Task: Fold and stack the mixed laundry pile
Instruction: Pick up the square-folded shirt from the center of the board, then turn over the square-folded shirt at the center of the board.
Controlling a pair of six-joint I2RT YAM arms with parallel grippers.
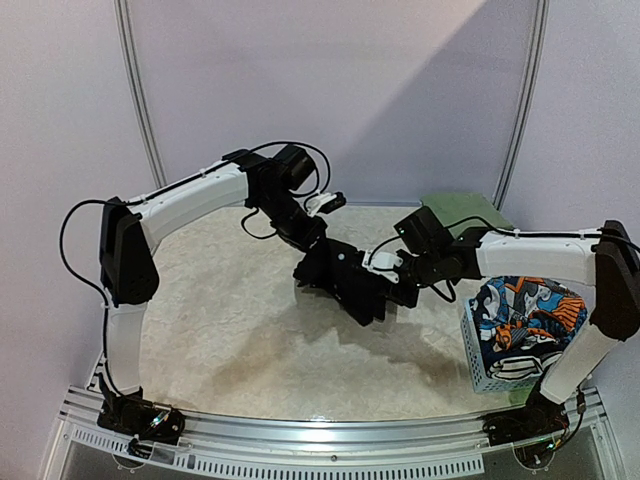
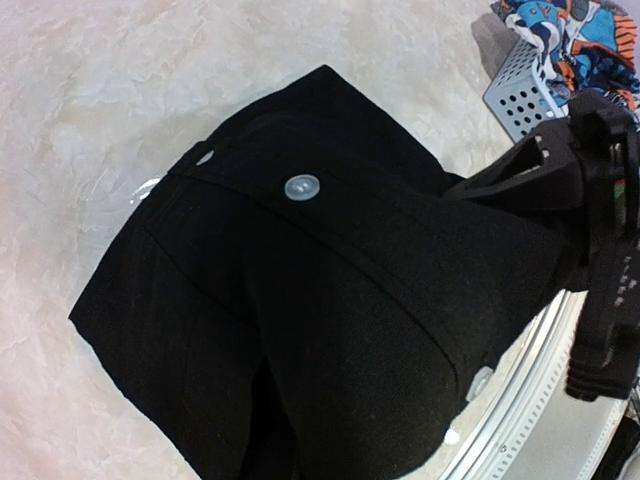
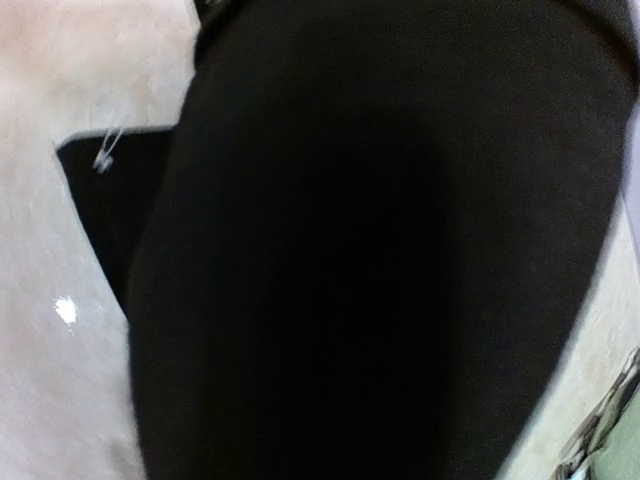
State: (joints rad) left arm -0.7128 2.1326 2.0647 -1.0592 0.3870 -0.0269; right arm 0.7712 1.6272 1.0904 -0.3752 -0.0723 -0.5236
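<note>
The large black garment [image 1: 345,285] with pale buttons hangs bunched between both grippers, just above the middle of the table. My left gripper [image 1: 313,262] holds its far left end and my right gripper [image 1: 393,290] is closing on its right end. The cloth covers about half of the left wrist view [image 2: 330,300] and fills the right wrist view [image 3: 380,250], hiding the right gripper's own fingers. The right gripper's fingers [image 2: 535,172] are closing on the cloth's edge. The orange-blue-white cartoon-print garment [image 1: 530,312] lies on top in the basket, over a black-and-white printed piece [image 1: 517,368].
The pale blue lattice basket [image 1: 478,355] stands at the right near edge of the table, also in the left wrist view [image 2: 520,95]. A folded olive-green cloth [image 1: 468,210] lies at the back right. The metal rail [image 1: 330,435] runs along the near edge.
</note>
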